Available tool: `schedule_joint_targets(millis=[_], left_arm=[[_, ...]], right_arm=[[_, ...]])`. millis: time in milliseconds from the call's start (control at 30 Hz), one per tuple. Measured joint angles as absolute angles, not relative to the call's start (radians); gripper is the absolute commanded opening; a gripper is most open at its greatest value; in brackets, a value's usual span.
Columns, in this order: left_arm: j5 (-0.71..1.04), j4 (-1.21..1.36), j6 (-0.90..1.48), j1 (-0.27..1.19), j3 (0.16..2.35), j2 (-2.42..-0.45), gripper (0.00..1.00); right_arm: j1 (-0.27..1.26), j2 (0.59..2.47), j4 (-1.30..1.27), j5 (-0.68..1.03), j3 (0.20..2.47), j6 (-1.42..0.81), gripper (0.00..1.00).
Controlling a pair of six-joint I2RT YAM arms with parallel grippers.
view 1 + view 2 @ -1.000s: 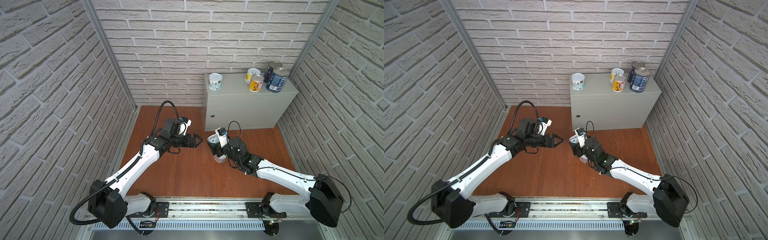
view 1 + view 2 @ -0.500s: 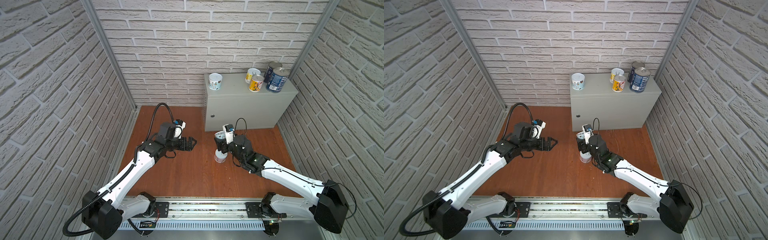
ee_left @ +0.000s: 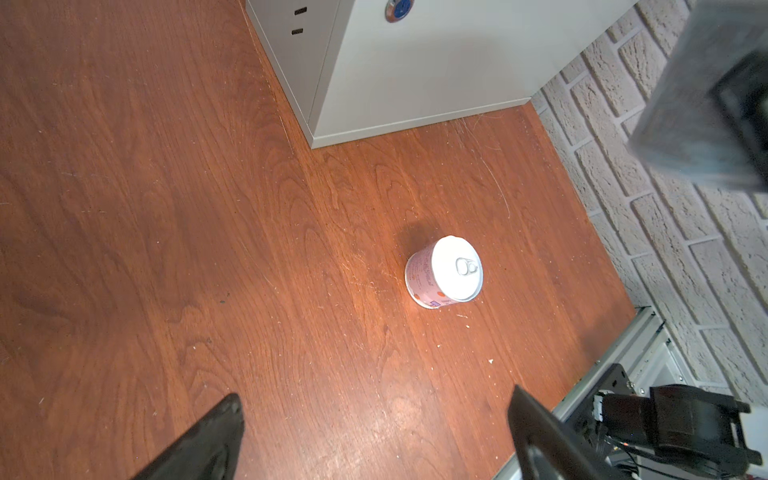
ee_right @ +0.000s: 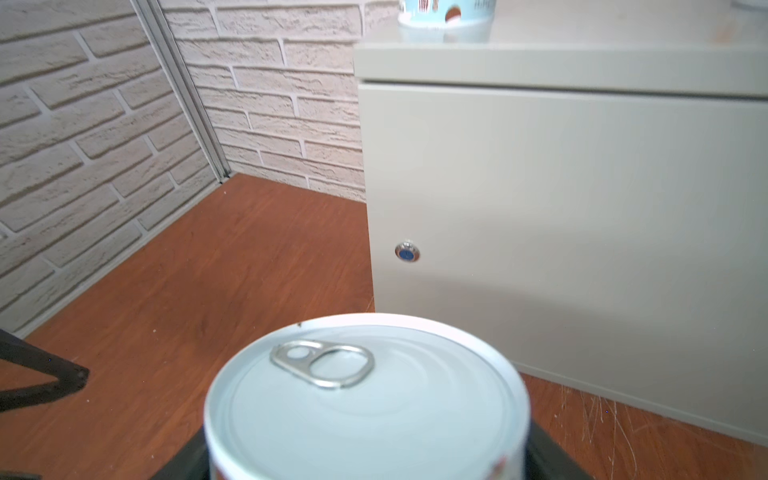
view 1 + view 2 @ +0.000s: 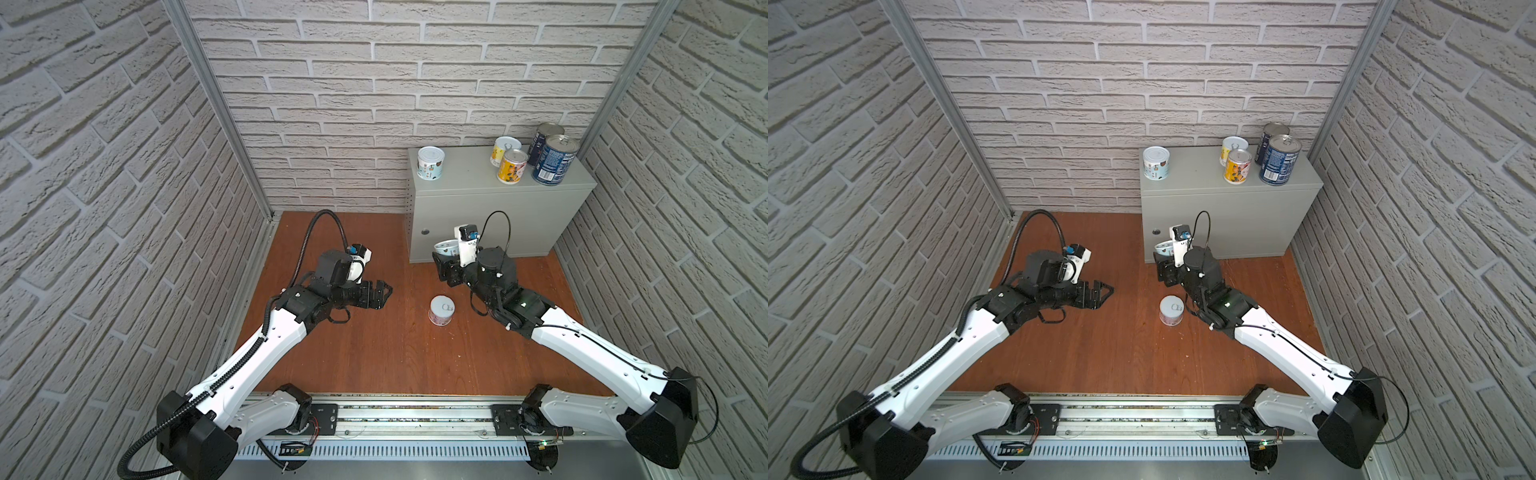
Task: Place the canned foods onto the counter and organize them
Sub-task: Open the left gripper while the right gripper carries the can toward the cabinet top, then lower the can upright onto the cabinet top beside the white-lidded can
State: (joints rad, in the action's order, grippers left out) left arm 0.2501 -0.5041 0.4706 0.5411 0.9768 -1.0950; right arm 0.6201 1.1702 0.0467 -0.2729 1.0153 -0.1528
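Standing on the tabletop (image 5: 469, 176) were five tins (image 5: 431, 163), the right claw (image 5: 445, 259) gripped a sixth tin (image 4: 365, 399), and the left claw (image 5: 384, 292) gaped empty near the pink tin (image 5: 441, 310) on the wooden floor (image 5: 374, 353).

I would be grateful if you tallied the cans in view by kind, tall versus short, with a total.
Tall dark-blue cans: 2
Short white-lidded cans: 5, one of them held in the right gripper
Total: 7
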Motion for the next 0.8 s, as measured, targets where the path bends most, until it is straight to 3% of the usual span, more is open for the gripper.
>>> schedule_joint_targets(millis=[800], left_arm=[[0.168,-0.524,0.464,0.551,0.977,-1.038,0.98]], right_arm=[[0.398,1.353,0.01,-0.18,1.419,-0.039,0.61]])
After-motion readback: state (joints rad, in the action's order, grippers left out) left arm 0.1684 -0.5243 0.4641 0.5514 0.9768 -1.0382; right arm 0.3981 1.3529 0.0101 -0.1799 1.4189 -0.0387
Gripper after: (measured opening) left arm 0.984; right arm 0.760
